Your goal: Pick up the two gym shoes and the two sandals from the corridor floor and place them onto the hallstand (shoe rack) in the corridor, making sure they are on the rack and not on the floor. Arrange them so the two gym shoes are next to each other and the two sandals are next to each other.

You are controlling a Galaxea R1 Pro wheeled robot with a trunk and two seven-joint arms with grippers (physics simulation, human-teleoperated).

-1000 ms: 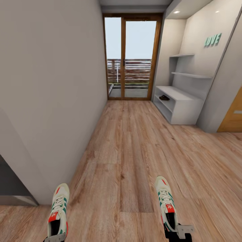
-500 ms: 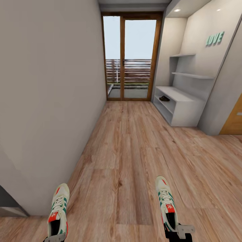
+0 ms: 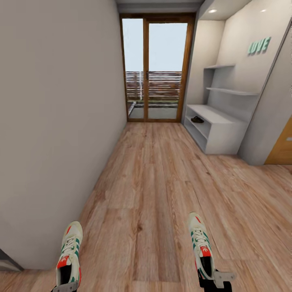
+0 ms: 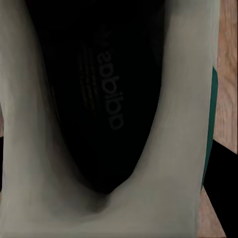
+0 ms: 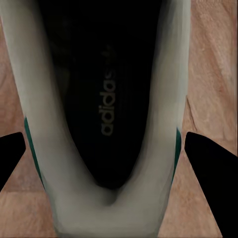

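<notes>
**Head view: both sneakers are in my grip, the rack is far ahead**

Head view shows the light brown wood-plank corridor floor (image 3: 154, 178) running to a glass door with a wooden frame (image 3: 156, 69). On the right side stands the wide pale-grey hallstand with open shoe shelves and a tall back panel (image 3: 221, 129), well apart from me. On its upper open shelf lies something small and dark brown (image 3: 197, 119); I judge it is a sandal, but it is too small to say if both are there.

My left pincer (image 3: 67, 287) is clamped on one white sneaker with green stripes and red-orange tongue patch (image 3: 69, 255). My right pincer (image 3: 215, 280) is clamped on the second such sneaker (image 3: 200, 247). Both are lifted off the floor.

What is left, as I judge: to drive to the hallstand and to put the sneakers side by side.
</notes>
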